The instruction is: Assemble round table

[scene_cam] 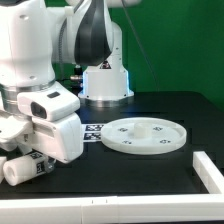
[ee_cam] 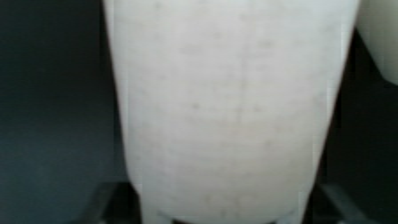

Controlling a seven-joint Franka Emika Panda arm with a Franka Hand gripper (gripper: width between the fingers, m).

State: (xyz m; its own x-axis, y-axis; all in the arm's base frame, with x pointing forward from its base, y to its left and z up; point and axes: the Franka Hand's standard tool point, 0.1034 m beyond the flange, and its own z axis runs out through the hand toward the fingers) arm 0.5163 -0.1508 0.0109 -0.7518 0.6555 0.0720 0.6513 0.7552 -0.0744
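The white round disc (scene_cam: 145, 133) with its central hub lies flat on the black table, towards the exterior view's right. The short cylindrical leg (scene_cam: 18, 170), with a small tag on it, lies on its side at the exterior view's lower left. My gripper (scene_cam: 30, 160) sits over it, with the jaws opening around it. In the wrist view the leg (ee_cam: 222, 100) fills most of the picture, and it lies between my gripper's two dark fingers (ee_cam: 118, 203). The branched foot piece is out of view.
The marker board (scene_cam: 93, 130) lies between my arm and the disc. A white rail (scene_cam: 205, 170) borders the table at the exterior view's right and along the front (scene_cam: 120, 212). The robot base (scene_cam: 104, 82) stands behind the disc.
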